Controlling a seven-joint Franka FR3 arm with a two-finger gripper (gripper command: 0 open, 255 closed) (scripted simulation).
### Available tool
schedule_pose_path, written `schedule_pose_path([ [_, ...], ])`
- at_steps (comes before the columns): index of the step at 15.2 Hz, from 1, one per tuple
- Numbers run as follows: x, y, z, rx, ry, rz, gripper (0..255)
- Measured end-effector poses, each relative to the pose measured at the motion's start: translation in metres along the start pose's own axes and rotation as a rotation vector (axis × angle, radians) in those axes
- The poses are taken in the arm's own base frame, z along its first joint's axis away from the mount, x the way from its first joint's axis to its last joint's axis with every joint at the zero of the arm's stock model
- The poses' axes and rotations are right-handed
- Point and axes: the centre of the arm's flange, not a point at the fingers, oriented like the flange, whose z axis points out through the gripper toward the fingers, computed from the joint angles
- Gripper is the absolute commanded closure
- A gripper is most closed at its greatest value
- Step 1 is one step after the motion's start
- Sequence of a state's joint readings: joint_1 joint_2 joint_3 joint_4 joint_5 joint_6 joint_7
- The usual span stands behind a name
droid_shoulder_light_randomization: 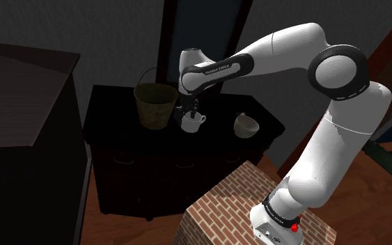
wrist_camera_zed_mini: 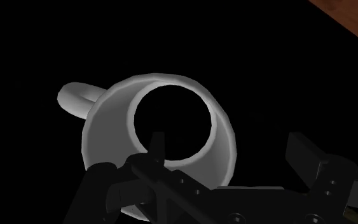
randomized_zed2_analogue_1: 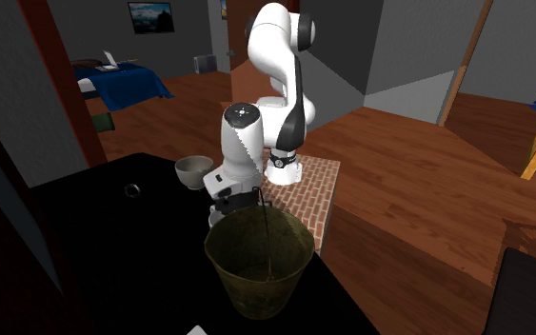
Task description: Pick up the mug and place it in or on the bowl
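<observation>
Two black fingers [wrist_camera_zed_mini: 303, 156] stand well apart in the wrist view, so the gripper [droid_shoulder_light_randomization: 193, 111] is wide open and holding nothing. It hangs right over the white mug [droid_shoulder_light_randomization: 191, 123], and look at that line-up: one finger points down into the mug's mouth, the other sits outside its wall, with the rim between them. Whether either one touches the mug is impossible to tell. The mug stands upright on the dark dresser [droid_shoulder_light_randomization: 118, 104], its handle on the side away from the fingers. On the shoulder view's left of it is a dull olive bucket [droid_shoulder_light_randomization: 154, 106] with a wire handle. On its right, apart from it, sits the pale bowl [droid_shoulder_light_randomization: 246, 126]. The arm's brick-patterned stand [droid_shoulder_light_randomization: 222, 202] sits beside the dresser.
</observation>
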State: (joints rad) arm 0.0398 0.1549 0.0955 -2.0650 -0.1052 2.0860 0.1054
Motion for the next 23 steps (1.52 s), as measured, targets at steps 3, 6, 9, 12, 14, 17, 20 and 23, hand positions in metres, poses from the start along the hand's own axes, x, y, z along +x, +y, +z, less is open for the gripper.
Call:
schedule_pose_path([
  [3, 0.000, -0.001, 0.013, 0.000, 0.000, 0.000, 0],
  [6, 0.000, -0.001, 0.015, 0.000, 0.000, 0.000, 0],
  [9, 0.000, -0.001, 0.015, 0.000, 0.000, 0.000, 255],
  [12, 0.000, -0.001, 0.015, 0.000, 0.000, 0.000, 255],
  [14, 0.000, -0.001, 0.015, 0.000, 0.000, 0.000, 255],
  [17, 0.000, -0.001, 0.015, 0.000, 0.001, 0.000, 255],
  [20, 0.000, -0.002, 0.012, 0.000, 0.000, 0.000, 255],
  [23, -0.002, 0.000, -0.001, 0.000, 0.000, 0.000, 255],
])
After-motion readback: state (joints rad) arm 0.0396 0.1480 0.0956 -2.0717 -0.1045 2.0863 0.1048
